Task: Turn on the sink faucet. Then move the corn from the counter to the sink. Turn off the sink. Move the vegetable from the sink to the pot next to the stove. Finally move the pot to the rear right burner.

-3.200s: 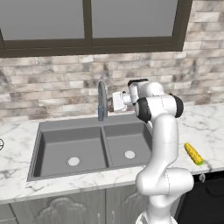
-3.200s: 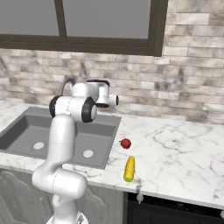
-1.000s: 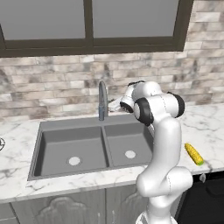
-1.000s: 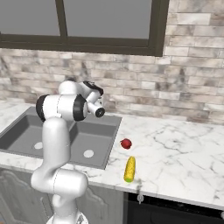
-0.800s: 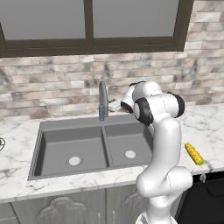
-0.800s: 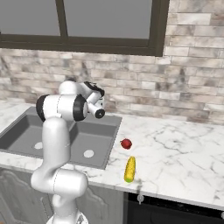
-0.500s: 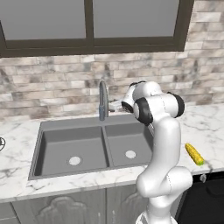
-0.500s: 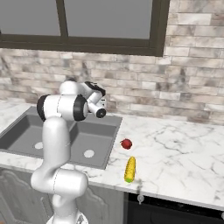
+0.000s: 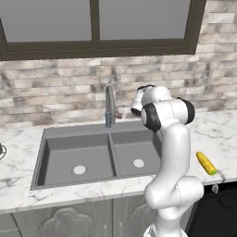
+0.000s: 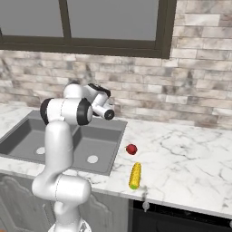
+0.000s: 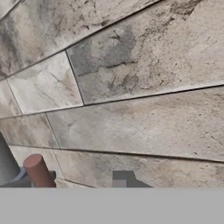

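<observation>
1. Comparing with a few seconds ago, the gripper (image 9: 134, 110) has swung from a level pose beside the sink faucet (image 9: 109, 104) to a tucked pose close by its red-tipped lever (image 11: 38, 170), the hand now facing the brick wall (image 11: 131, 87).
2. Over the last second the arm barely shifts (small settling only), so I judge it is lining up on the lever, not yet pushing it.
3. No water runs from the spout into the sink (image 9: 92, 155), so the first step looks unfinished.
4. In the hand view one dark fingertip (image 11: 124, 178) rises at the bottom, right of the lever and apart from it; whether the fingers are spread or closed I cannot tell.
5. The corn (image 10: 135, 175) lies where it lay before, on the counter (image 10: 190, 163) right of the sink, near its front edge, with the small red object (image 10: 131, 148) just beyond it.
6. The next move, by my reading, calls for a short sideways nudge onto the lever; overshooting could slip past it.
</observation>
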